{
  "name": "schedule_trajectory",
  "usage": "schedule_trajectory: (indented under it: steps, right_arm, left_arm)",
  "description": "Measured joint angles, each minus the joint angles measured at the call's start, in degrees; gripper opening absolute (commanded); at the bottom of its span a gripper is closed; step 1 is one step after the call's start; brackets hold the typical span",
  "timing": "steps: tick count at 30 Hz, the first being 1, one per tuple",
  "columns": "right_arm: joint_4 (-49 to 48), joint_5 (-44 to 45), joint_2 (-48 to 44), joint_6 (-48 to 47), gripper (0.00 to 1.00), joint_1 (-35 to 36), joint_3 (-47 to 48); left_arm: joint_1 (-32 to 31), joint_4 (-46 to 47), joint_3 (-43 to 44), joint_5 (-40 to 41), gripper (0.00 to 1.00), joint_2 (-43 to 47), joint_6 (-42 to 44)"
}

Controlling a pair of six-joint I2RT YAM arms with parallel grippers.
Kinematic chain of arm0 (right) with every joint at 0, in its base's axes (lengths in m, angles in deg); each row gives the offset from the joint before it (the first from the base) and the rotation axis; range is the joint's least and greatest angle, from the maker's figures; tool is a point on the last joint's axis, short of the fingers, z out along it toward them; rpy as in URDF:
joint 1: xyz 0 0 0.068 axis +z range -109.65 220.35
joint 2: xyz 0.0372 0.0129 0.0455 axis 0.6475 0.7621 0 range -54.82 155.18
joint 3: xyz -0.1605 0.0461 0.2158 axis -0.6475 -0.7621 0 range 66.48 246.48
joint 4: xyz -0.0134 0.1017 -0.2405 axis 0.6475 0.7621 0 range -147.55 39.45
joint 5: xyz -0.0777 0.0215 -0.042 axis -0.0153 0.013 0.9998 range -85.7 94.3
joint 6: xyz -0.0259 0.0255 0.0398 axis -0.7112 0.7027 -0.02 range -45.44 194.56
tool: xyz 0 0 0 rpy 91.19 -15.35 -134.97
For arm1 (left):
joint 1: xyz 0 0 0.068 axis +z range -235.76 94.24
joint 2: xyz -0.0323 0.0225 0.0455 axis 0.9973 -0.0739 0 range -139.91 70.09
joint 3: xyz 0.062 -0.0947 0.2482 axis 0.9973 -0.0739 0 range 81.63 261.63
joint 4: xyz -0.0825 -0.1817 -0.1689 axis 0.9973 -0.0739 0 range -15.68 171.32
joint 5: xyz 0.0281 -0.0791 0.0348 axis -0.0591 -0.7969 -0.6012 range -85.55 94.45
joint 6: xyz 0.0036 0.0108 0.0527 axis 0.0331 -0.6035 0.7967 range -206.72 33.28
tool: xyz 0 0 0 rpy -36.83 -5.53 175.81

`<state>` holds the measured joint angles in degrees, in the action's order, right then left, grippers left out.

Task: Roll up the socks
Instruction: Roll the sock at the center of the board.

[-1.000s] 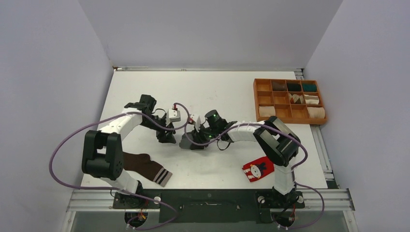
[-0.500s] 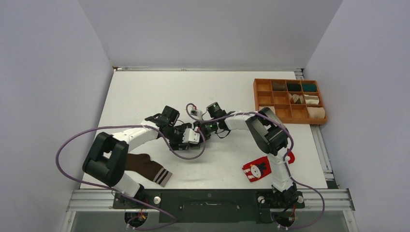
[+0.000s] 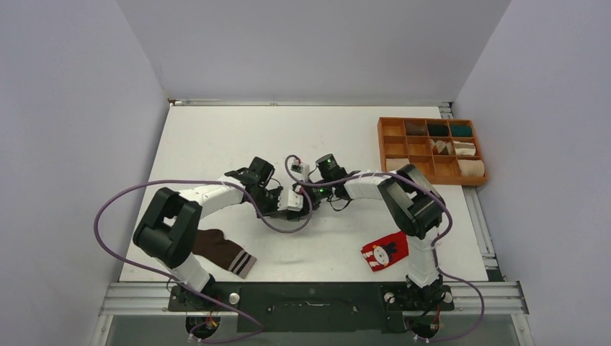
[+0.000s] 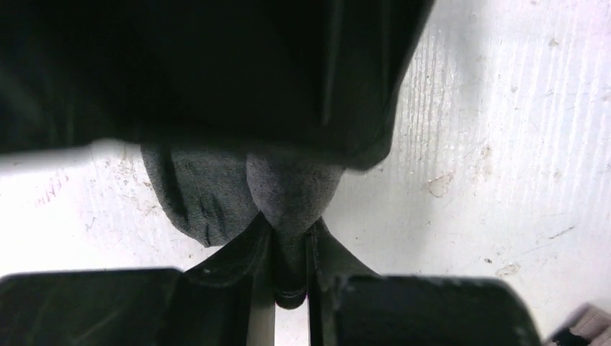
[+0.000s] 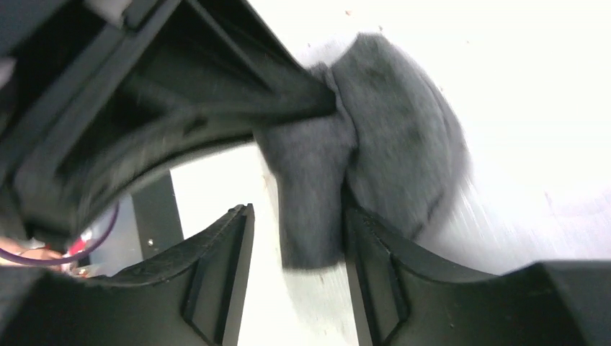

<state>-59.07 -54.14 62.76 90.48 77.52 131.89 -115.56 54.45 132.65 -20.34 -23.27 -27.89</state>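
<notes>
White table (image 3: 302,133) fills most of the top view, boxed in by pale lilac-grey walls (image 3: 72,144) on 3 sides. Up close in the wrist views the surface looks pretty scuffed, with little chips and faint streaks. Over at the far right edge sits a wooden tray (image 3: 380,148), 4 columns by 3 rows, so 12 compartments. Its top row has a dark brown bundle (image 3: 414,128), a blackish bundle (image 3: 437,130) and a teal bundle (image 3: 461,130). The middle row's 2 right slots hold cream rolls (image 3: 452,148). The bottom row has a beige roll (image 3: 397,166) at the left end and a bigger beige roll (image 3: 472,168) at the right end. A metal rail (image 3: 310,292) runs along the near edge.
</notes>
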Motion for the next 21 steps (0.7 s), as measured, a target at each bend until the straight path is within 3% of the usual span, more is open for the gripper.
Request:
schedule_trajectory:
  steps: [7,12,14,17,21]
  right_arm:
    - [-8.9,8.3,-14.6,-0.4,0.62,-3.5,-16.3]
    - [-16.2,15.8,-27.1,-4.5,0.86,-3.0,-27.6]
    - [-19.3,20.6,-31.8,-9.7,0.93,0.2,-32.1]
    - [-24.2,27.9,-36.4,-21.6,0.93,9.0,-37.1]
    - [-27.1,33.6,-32.7,-35.6,0.90,16.3,-35.4]
  left_arm:
    - [2.7,-8.2,7.4,-5.0,0.00,-6.0,-1.7]
    - [3.9,-15.4,13.9,-9.2,0.00,-11.5,-3.1]
    - [4.4,-17.9,16.0,-11.5,0.00,-13.6,-3.8]
    - [5.4,-22.1,19.5,-14.6,0.00,-17.0,-4.7]
    - [6.8,-26.9,23.0,-18.1,0.00,-20.9,-5.8]
